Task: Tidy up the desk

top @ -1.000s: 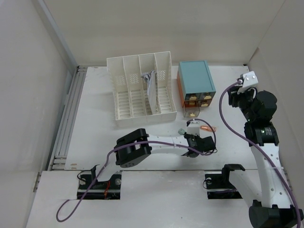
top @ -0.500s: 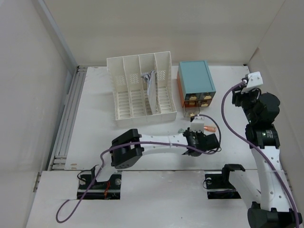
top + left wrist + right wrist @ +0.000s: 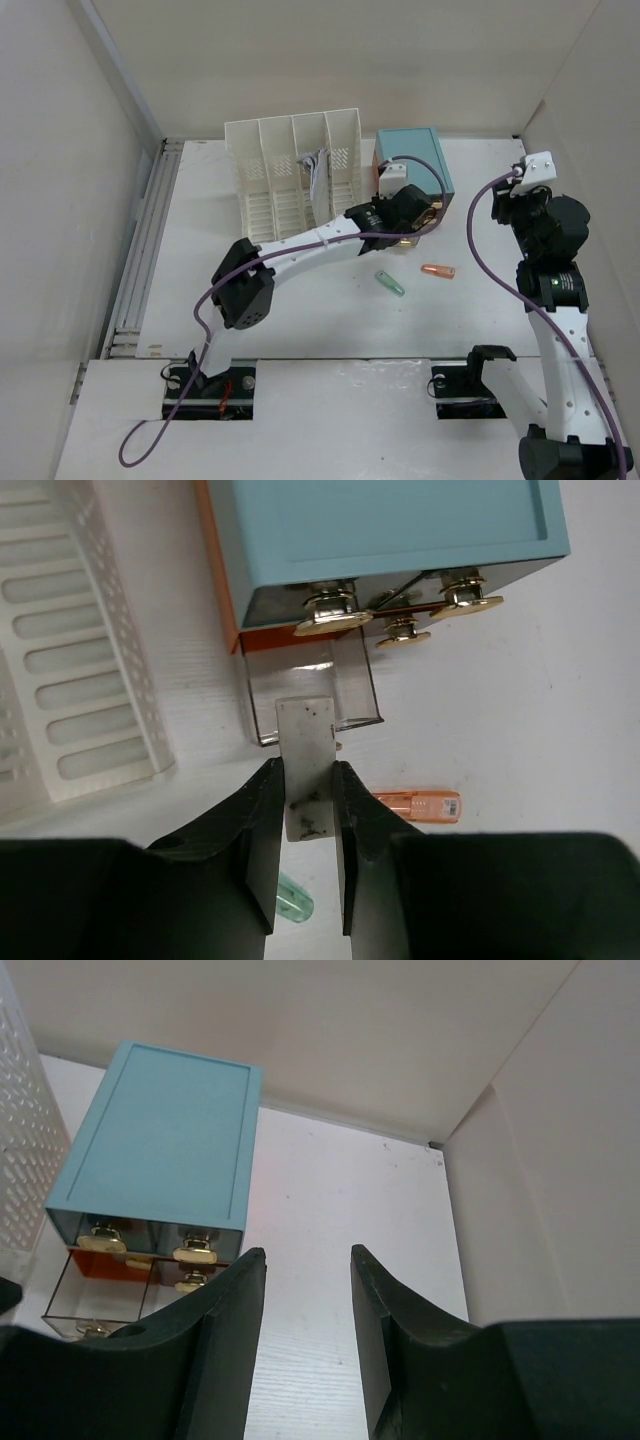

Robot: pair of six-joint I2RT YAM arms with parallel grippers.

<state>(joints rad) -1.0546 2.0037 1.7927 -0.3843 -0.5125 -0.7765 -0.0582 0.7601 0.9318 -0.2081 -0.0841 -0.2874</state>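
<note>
The white desk (image 3: 200, 290) lies flat, long side running left-right.

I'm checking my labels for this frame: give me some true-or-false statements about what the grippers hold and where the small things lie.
1. The left gripper grips a white piece. True.
2. The right gripper holds the orange tube. False: its jaws are open and empty, and the orange tube lies on the desk.
3. A clear drawer of the teal box is pulled out. True.
4. The green tube stands in the rack. False: it lies on the desk, near the orange tube.
</note>
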